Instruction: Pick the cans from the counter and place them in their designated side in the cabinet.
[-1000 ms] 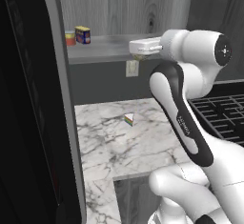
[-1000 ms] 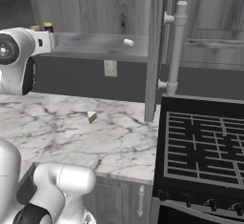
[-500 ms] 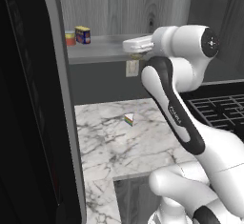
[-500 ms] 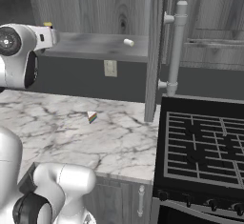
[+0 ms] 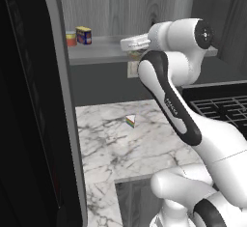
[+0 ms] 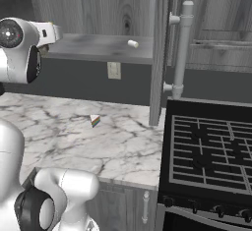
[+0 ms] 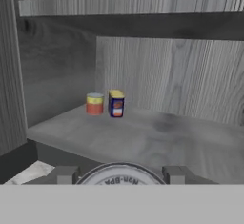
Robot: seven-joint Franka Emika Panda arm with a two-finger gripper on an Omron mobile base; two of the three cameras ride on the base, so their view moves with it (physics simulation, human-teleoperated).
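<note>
i see the cabinet (image 7: 157, 137) shelf board ahead, wide and bare across its middle, with the boxy blue can (image 7: 116, 103) already standing at its far left end, just beside a short red-and-yellow can (image 7: 95, 104). the counter (image 5: 125, 144) below carries only a rainbow-striped wedge (image 5: 130, 120).

the gripper (image 7: 120, 175) sits at the front lip of the shelf with its jaws closed on the round can (image 7: 119, 176), whose silvery top sits between the two finger tips (image 7: 64, 174) in the hand view. from the left base view the hand is level with the shelf edge, though i cannot tell how much clearance the can's bottom has over the board.

my main worry is that bottom rim catching the shelf lip as i push in, which could twist the can in the jaws or knock it out onto the counter. next, carrying it too far left would bump the two cans standing there and topple them. last, releasing with the can tilted or too near the front edge could let it roll off.
</note>
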